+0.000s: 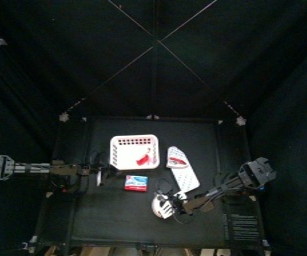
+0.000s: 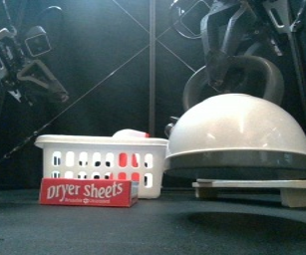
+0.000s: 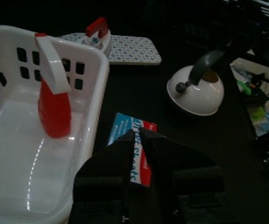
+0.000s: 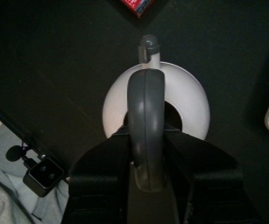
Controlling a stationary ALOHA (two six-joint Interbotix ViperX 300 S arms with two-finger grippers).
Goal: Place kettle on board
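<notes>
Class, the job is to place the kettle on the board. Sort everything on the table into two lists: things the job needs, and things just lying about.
Needed: kettle; board; right gripper, at the kettle's handle.

Lying about: white basket; red-and-white bottle inside it; dryer sheets box.

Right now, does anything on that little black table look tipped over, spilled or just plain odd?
Nothing looks spilled or broken. The rounded silvery-white kettle hangs off the table, its dark handle in the right gripper, not yet above the narrow white board. A red-and-white bottle stands inside the white latticed basket.
</notes>
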